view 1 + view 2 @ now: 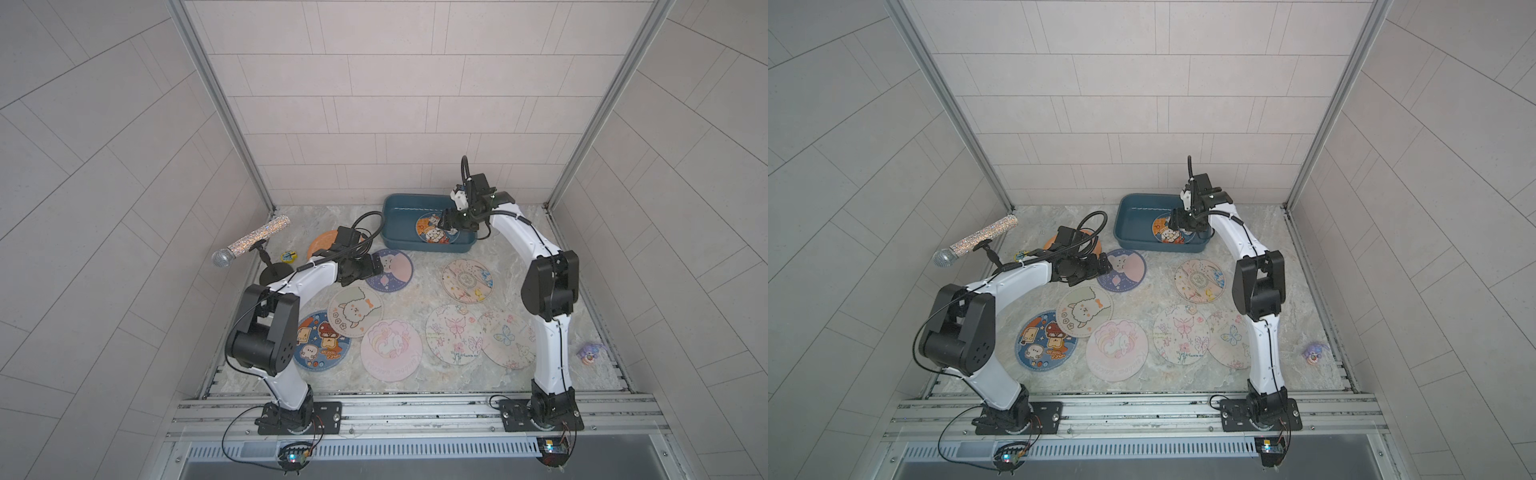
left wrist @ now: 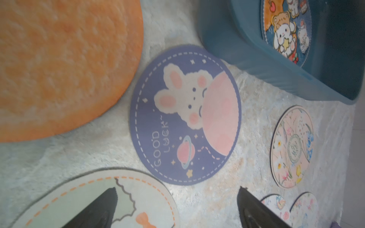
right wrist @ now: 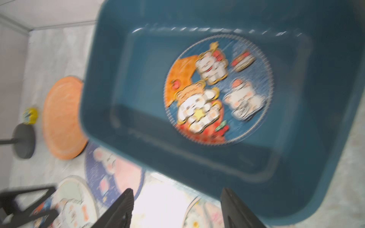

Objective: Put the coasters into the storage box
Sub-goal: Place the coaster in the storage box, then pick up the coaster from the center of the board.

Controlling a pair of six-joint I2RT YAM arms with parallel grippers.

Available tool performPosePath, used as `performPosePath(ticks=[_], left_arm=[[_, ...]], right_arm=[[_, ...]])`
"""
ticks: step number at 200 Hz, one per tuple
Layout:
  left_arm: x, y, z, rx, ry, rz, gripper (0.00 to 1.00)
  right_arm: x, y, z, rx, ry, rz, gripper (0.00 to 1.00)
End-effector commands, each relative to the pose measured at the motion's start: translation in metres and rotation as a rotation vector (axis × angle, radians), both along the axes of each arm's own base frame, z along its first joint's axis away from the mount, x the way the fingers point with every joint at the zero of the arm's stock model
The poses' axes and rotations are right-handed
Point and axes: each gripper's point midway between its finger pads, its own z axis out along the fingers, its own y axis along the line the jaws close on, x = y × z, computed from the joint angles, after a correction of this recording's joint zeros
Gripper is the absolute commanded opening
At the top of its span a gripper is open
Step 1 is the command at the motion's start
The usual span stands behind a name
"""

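**Storage box.** We locate the storage box at the far side of the bench, resting flat. The blue animal coaster lies flat on the box floor, toward the end nearer the right arm.

**Right hand.** The right hand hangs above the blue animal coaster, within the box outline in both top views. In the right wrist view its fingers stand apart with nothing between them, and the coaster lies free beneath.

**Left hand.** The left hand hovers at the left edge of the purple rabbit coaster. In the left wrist view its fingers are spread wide and hold nothing.

**Coasters outside the box.** We count eight, all flat on the bench:
- The orange coaster is partly hidden by the left arm.
- The floral coaster lies alone, near the box.
- The alpaca coaster overlaps the blue toast coaster.
- The unicorn coaster lies just beside the alpaca coaster.
- The pink-butterfly coaster and the blue-butterfly coaster overlap at their edges.

**Other items.** A glitter microphone sits on its stand at the left edge, with a yellow badge beside it. A small purple toy lies near the right edge.
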Motion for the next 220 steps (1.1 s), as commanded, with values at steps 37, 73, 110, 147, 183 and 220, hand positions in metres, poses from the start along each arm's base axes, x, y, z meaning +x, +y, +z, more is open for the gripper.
performPosePath(ticks=[37,73,110,147,183,220], left_arm=[[0.019,0.020,-0.028,0.132,0.062,-0.003,0.92],[0.026,0.018,-0.042,0.136,0.091,-0.022,0.90],[0.028,0.015,-0.052,0.132,0.109,-0.031,0.89],[0.032,0.010,-0.058,0.110,0.106,-0.044,0.88],[0.033,0.009,-0.064,0.107,0.113,-0.045,0.87],[0.033,0.005,-0.071,0.087,0.125,-0.052,0.85]], right_arm=[[-0.058,0.057,-0.007,0.172,0.023,0.097,0.74],[-0.089,0.094,-0.033,0.168,0.086,0.178,0.74],[-0.096,0.113,-0.062,0.143,0.124,0.193,0.75],[-0.090,0.120,-0.085,0.102,0.150,0.192,0.75],[-0.083,0.115,-0.099,0.031,0.155,0.176,0.75],[-0.079,0.113,-0.113,-0.007,0.169,0.165,0.75]])
